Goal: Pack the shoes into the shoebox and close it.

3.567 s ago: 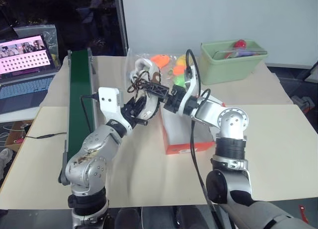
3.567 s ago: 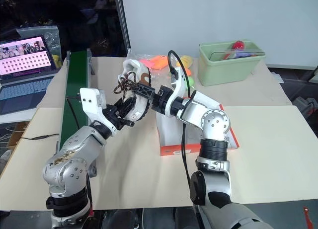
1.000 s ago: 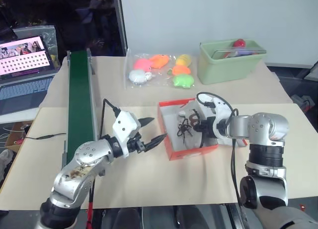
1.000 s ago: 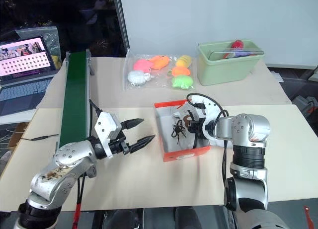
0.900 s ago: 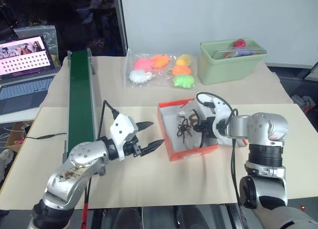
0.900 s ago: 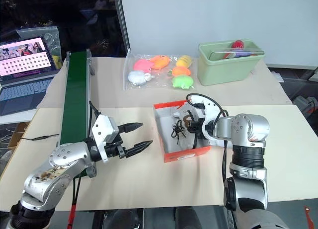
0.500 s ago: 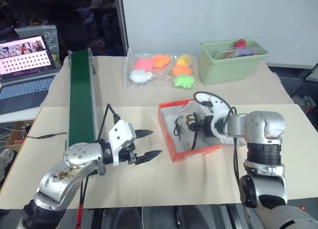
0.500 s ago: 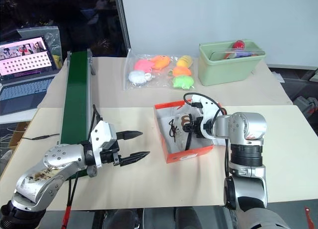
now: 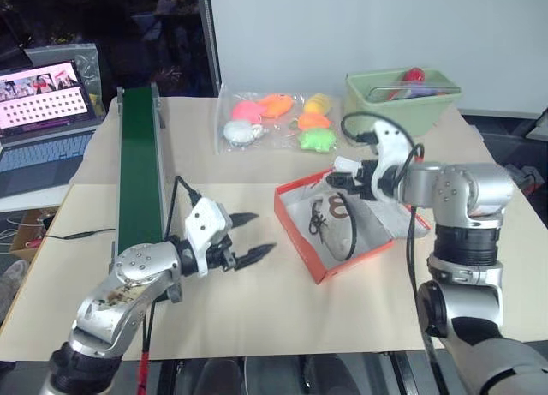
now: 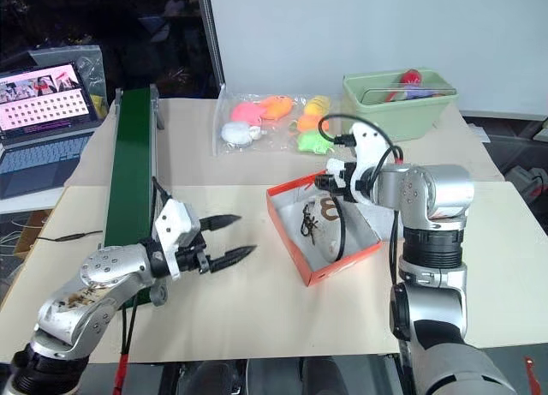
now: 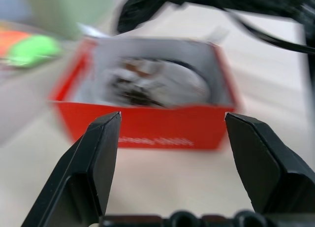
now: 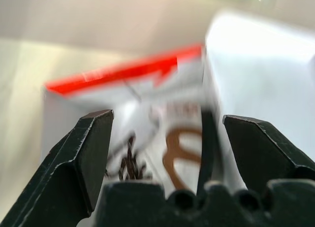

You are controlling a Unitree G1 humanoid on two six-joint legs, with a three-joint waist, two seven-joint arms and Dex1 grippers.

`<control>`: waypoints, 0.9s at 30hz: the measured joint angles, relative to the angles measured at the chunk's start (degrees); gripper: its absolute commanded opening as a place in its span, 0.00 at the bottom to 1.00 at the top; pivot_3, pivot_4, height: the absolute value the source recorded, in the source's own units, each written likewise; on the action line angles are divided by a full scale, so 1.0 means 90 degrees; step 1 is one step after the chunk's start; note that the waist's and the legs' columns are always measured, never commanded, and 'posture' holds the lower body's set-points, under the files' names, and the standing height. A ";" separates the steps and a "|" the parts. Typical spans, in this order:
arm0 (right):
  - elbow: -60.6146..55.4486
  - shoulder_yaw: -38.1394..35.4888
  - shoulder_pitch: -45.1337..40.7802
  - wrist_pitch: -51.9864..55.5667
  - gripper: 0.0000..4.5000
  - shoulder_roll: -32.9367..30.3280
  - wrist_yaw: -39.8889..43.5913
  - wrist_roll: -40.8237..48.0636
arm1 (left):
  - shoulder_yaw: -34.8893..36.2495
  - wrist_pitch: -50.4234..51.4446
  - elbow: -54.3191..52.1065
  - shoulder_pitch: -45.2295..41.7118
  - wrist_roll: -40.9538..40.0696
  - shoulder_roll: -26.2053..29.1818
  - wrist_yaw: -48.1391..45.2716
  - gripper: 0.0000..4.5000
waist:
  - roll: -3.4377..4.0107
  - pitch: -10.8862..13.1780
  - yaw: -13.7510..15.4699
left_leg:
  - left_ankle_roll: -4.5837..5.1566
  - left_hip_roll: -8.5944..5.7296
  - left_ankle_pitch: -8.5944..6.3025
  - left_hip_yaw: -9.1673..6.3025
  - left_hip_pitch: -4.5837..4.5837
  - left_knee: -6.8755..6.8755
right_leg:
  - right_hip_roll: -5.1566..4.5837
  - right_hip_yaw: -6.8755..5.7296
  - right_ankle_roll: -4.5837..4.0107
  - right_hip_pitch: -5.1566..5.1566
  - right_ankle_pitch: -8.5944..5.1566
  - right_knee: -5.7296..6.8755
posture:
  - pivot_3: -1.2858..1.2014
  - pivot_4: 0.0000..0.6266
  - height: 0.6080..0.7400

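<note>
Beige tabletop (image 9: 257, 318), shoebox (image 9: 295, 215) as landmark, sitting skewed mid-table; one shoe lies inside it, white with dark laces (image 10: 308, 219) on top; right gripper (image 10: 328, 179) hangs just above the box's far edge, fingers spread, holding nothing; left gripper (image 9: 253, 236) sits near the box's near-left side, fingers spread and empty, aimed at the box wall; next job looks like closing the lid (image 9: 381, 219), which appears to lie flat on the box's right side; to do it well I'd brace the box from the left so it doesn't slide, hook the lid's free edge with the right gripper, and check no lace drapes over the rim; hard to read: hinge line sits behind the right arm, can't confirm the shoe sits fully below the rim, both wrist views blurred
</note>
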 measured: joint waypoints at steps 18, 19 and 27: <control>-0.2226 0.0801 0.2423 -0.3560 0.97 0.0409 0.2112 0.0587 | 0.1711 0.1406 0.0243 -0.0416 0.2070 -0.1597 0.4338 0.85 | -0.0011 -0.0007 -0.0010 | 0.0000 -0.0006 -0.0002 -0.0009 0.0009 0.0026 | -0.0004 -0.0002 0.0001 0.0008 0.0001 0.0030 | 0.52 0.24 0.92; -0.2226 0.0847 0.2509 -0.3677 1.00 0.0393 0.2134 0.0540 | 0.1764 0.1357 0.0254 -0.0405 0.2067 -0.1574 0.4295 0.90 | -0.0011 -0.0007 -0.0012 | 0.0000 -0.0005 -0.0002 -0.0010 0.0011 0.0026 | -0.0003 -0.0002 0.0001 0.0011 0.0001 0.0030 | 0.52 0.24 0.92; -0.2178 0.1206 0.3392 -0.4333 1.00 -0.0115 0.3442 0.0695 | 0.2064 0.1213 0.0452 -0.0279 0.2012 -0.1585 0.4070 0.98 | -0.0011 -0.0007 0.0009 | 0.0000 -0.0007 -0.0002 -0.0010 0.0009 0.0033 | -0.0006 -0.0002 0.0002 0.0015 0.0001 0.0026 | 0.52 0.24 0.92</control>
